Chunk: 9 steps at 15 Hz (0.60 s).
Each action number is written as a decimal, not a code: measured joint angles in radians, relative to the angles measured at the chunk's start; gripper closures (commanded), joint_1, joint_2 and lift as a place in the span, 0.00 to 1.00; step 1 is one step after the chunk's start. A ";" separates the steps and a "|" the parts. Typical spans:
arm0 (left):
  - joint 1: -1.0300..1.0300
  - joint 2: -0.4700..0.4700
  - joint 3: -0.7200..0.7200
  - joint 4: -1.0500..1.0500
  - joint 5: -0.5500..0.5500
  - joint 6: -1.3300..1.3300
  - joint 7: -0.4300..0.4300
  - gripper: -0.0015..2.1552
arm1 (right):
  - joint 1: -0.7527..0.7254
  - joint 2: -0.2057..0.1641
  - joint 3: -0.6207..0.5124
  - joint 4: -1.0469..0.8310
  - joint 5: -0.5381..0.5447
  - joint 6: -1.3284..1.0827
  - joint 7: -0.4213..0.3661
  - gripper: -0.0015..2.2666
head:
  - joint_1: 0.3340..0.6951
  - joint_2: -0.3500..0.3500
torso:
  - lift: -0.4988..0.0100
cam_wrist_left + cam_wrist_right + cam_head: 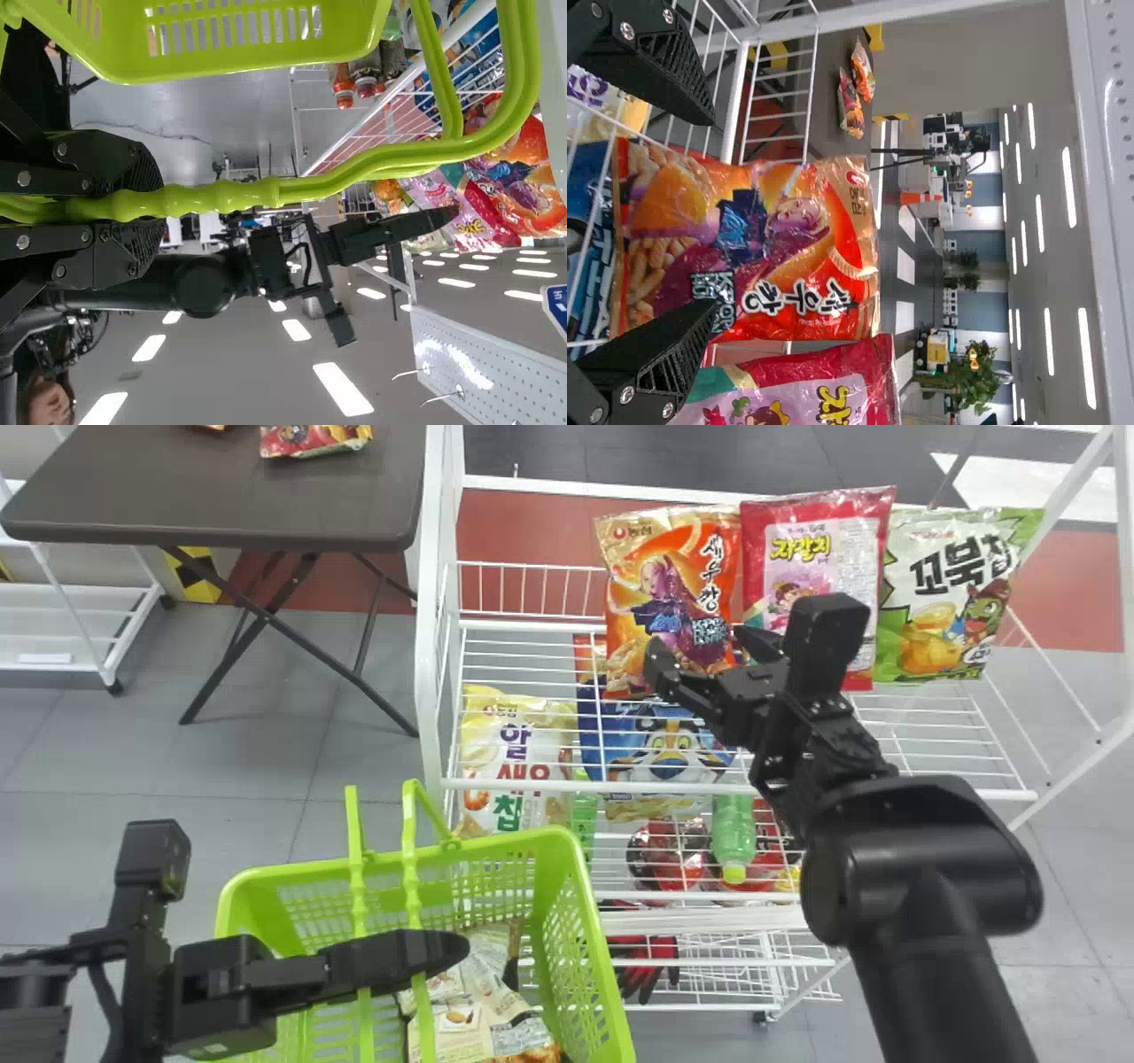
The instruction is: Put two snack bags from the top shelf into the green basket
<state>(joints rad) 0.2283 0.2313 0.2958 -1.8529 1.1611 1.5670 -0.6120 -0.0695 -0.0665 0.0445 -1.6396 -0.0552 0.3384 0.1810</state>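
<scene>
– Head view: snack bags (651, 545) stand on the top shelf (532, 786), right gripper (698, 646) at its front, left gripper (454, 950) below, over the green basket (496, 845)
– Left wrist: jaws clamped on basket handles (337, 181). Right wrist: jaws apart, room between, red bag (864, 381) cut off

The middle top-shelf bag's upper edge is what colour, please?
That edge is red, clearest in the head view.

White wire top shelf (532, 785): orange foil bag (673, 593) left, red foil bag (811, 558) centre, white-green foil bag (948, 598) right
Green plastic basket (580, 930): before shelf, leftward
Brown rectangular table (213, 496): left of shelf
</scene>
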 measured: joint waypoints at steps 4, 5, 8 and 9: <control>-0.020 0.003 -0.028 0.002 -0.001 0.000 0.012 0.99 | -0.129 0.000 -0.002 0.153 0.009 0.013 -0.003 0.04 | 1.00 0.33 | 0.98; -0.025 0.004 -0.033 0.003 -0.001 0.000 0.013 0.99 | -0.158 0.000 -0.001 0.198 0.013 0.014 -0.003 0.03 | 1.00 0.32 | 0.98; -0.043 0.005 -0.049 0.010 -0.003 0.000 0.014 0.99 | -0.232 0.000 0.005 0.328 0.026 0.007 0.002 0.02 | 1.00 0.32 | 0.98; -0.053 0.005 -0.059 0.017 -0.004 0.000 0.013 0.99 | -0.253 0.000 0.008 0.366 0.030 0.000 0.008 0.02 | 1.00 0.31 | 0.98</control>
<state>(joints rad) 0.1748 0.2365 0.2370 -1.8360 1.1572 1.5670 -0.5987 -0.3224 -0.0660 0.0529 -1.2732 -0.0252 0.3386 0.1886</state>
